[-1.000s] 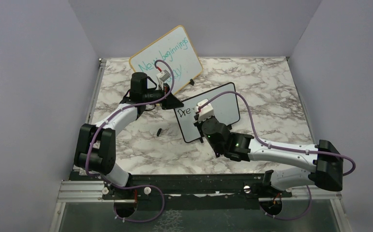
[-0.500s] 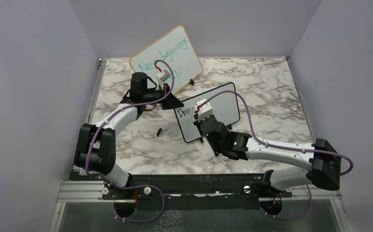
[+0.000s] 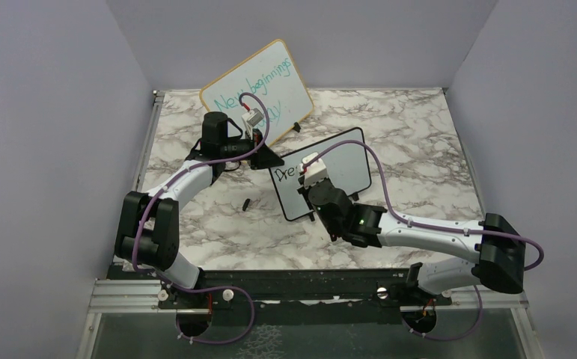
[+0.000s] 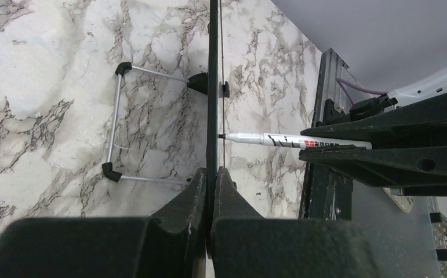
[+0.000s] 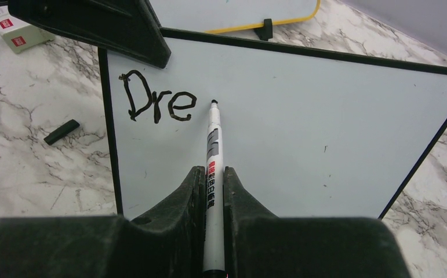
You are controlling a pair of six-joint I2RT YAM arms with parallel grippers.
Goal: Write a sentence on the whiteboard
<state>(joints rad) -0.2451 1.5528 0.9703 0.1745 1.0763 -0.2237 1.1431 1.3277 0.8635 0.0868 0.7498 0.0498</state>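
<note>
Marble table (image 3: pixel 420 134), whiteboard (image 5: pixel 325 127) in left pincer (image 4: pixel 212 179), right pincer's (image 5: pixel 212 179) marker (image 5: pixel 213 145) on it

Whiteboard (image 5: pixel 325 145) rt half open; marker (image 5: pixel 212 150) crosses middle; left fingers (image 5: pixel 93 23) block top-left corner; black cap (image 5: pixel 61 131) lies left of board.

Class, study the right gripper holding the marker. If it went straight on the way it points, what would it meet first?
The whiteboard, just right of the written "Dre". The marker held in the right gripper leads, its tip on or almost on the board; exact contact is unclear.
</note>
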